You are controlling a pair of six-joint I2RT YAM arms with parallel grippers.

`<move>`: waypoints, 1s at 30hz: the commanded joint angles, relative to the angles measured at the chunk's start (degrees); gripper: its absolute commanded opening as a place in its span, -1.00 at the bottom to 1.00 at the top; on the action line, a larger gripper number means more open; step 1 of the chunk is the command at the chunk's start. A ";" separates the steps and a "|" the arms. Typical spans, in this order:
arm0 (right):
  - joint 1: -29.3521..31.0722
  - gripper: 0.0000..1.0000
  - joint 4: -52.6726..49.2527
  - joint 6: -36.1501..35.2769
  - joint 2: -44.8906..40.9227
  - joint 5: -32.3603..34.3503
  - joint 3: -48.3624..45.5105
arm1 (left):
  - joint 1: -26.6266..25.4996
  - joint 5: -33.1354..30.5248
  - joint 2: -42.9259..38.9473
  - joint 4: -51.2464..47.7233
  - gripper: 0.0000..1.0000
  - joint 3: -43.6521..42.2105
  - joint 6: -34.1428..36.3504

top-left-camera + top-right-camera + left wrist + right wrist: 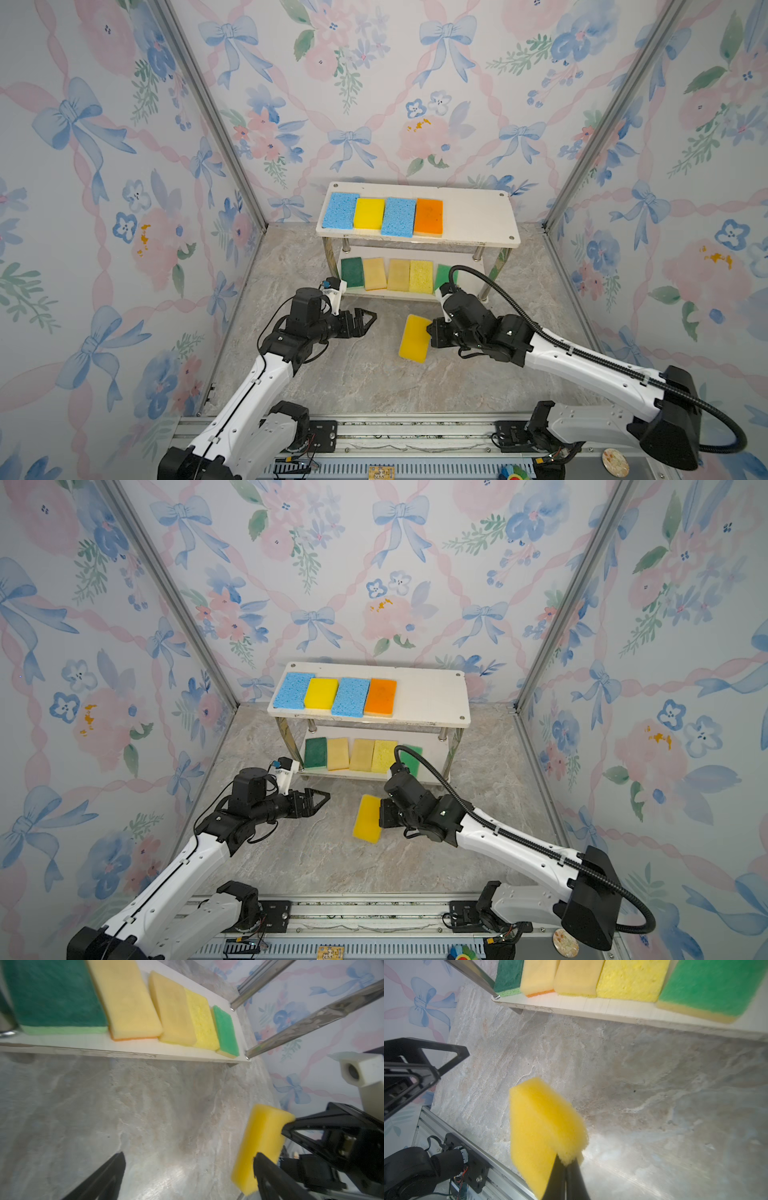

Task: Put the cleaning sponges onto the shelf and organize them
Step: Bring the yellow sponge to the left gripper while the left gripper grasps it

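Right end effector (430,332) is recorded closed on an edge of the last yellow sponge (414,338). In the right wrist view the foam is seen pinched thin between the jaws. The sponge is held tilted, apparently raised off the surface (365,374). An edge grip is judged to leave most of the body free for laying flat.

Left end effector (370,320) is noted wide open and empty at the sponge's 9 o'clock, presumably moving in to take the sponge.

The shelf (503,249) stands at the sponge's 12 o'clock. The lower board (187,1052) is filled by a row of five sponges (398,274). On the upper board (473,212) a row of four sponges (399,217) is packed from the 9 o'clock end. The bare 3 o'clock end is taken as the likely destination.
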 commanded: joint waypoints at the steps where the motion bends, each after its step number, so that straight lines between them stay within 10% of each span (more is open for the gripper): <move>1: -4.85 -0.92 -9.45 -10.97 -4.24 -10.71 1.96 | -2.01 17.41 -0.76 11.18 0.96 -1.22 -8.41; 9: -8.80 -0.92 -17.26 -17.73 -2.43 -20.53 13.14 | -15.06 16.11 0.34 39.30 0.96 -8.48 -29.22; 18: -8.36 -0.91 -19.35 -19.78 2.44 -26.50 19.53 | -18.08 13.28 2.73 39.69 0.93 -6.11 -28.92; 30: -5.90 -0.91 -19.55 -20.67 7.54 -27.71 24.91 | -20.12 11.78 3.36 44.11 0.10 -7.58 -32.10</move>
